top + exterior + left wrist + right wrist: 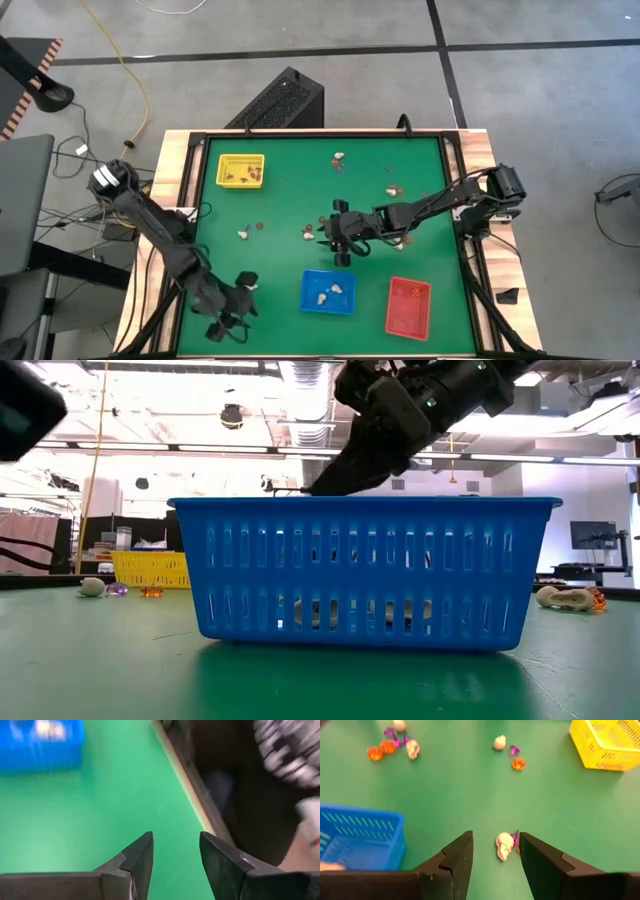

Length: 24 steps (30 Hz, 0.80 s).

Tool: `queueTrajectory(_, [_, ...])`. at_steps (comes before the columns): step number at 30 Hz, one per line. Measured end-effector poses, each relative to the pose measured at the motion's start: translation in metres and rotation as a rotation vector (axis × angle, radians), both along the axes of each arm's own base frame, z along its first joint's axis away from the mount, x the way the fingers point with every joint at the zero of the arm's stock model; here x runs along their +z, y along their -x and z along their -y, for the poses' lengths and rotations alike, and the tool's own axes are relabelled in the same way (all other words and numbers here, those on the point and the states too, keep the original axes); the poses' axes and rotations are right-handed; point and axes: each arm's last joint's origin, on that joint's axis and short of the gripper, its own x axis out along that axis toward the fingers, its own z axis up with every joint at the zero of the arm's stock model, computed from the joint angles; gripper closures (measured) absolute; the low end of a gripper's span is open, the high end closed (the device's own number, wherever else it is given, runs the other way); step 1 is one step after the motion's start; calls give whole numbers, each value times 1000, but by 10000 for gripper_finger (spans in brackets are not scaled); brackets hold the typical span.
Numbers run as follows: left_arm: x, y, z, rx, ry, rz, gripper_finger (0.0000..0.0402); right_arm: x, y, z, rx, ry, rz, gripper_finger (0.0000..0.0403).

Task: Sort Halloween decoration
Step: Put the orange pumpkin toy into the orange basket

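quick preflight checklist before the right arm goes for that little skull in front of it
1. Right gripper jaws open: ok, a clear gap shows between them.
2. Target lined up: ok, the whitish skull trinket lies on the green mat just ahead of the gap, towards one jaw.
3. Target free of neighbours: not ok, a purple bit touches the skull and could come along.
4. Blue tray ready: ok, it already holds whitish pieces.
5. Left gripper out of the way: ok, open and empty at the table's near edge, away from the skull.
6. Height above the skull: cannot tell.
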Motion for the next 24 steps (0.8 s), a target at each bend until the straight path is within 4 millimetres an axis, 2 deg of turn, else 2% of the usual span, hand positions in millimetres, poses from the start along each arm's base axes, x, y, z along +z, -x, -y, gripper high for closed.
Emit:
queueTrajectory(6, [-23, -9, 12, -9, -118, -78, 253, 2, -1, -1, -3, -52, 26, 213])
queueTrajectory(13, [-44, -10, 11, -8, -211, -153, 253, 2, 0, -9, 22, -51, 22, 213])
queueTrajectory(24, [-44, -11, 8, 5, -281, -99, 253, 2, 1, -14, 52, -27, 18, 213])
